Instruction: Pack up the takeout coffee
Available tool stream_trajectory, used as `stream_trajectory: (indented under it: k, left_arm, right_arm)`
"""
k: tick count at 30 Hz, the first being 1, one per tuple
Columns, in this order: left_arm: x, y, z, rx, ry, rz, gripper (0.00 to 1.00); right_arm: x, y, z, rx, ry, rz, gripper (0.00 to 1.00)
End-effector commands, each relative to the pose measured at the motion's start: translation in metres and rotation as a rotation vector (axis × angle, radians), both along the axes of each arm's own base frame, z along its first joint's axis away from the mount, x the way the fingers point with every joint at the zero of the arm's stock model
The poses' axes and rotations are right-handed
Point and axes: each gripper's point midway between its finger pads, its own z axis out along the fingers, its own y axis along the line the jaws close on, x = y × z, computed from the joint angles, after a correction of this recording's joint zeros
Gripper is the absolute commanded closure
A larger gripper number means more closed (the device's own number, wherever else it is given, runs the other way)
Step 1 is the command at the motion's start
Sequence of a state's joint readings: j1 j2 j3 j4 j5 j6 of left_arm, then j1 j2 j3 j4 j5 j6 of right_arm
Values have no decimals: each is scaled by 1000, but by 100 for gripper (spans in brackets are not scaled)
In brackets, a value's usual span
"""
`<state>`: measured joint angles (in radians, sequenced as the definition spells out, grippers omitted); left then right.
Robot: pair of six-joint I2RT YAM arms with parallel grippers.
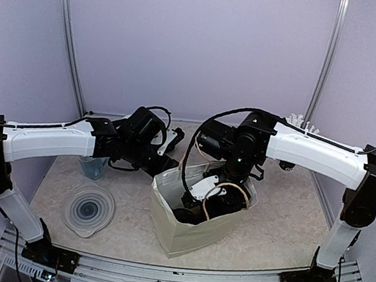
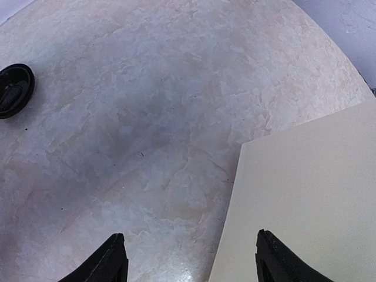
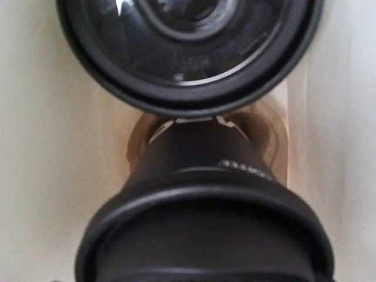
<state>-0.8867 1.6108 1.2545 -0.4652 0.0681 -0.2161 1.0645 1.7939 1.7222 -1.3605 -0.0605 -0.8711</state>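
Two black takeout coffee cups with black lids stand inside the cream paper bag [image 1: 185,237]. The right wrist view looks straight down on them: the near cup [image 3: 200,235] fills the lower half and the far cup [image 3: 188,53] the top. A bit of the brown carrier tray [image 3: 267,135] shows between them. My right gripper [image 1: 204,194] reaches down into the bag over the near cup, and its fingers are hidden. My left gripper [image 2: 191,261] hangs open beside the bag's left wall [image 2: 305,194], one finger over the table and one over the bag.
A stack of clear lids [image 1: 88,208] and a bluish clear cup [image 1: 92,166] sit at the left. A loose black lid [image 2: 14,89] lies on the marble tabletop. White straws [image 1: 300,120] stand behind the right arm. Purple walls close in the back and sides.
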Motion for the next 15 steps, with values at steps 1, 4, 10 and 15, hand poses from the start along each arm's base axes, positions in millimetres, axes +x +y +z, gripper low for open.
stream_trajectory:
  k: [1, 4, 10, 15]
  left_arm:
    - [9, 14, 47, -19, -87, 39, 26]
    - [7, 18, 74, -68, -123, 29, 26]
    - [-24, 13, 132, -224, -181, -99, 24]
    - [-74, -5, 172, -417, -201, -315, 23]
  right_arm:
    - [-5, 4, 30, 81, -17, 10, 3]
    - [-6, 5, 38, 106, -23, 12, 1]
    - [-6, 5, 45, 128, -31, 18, 0]
    - [-4, 5, 41, 119, -21, 10, 1]
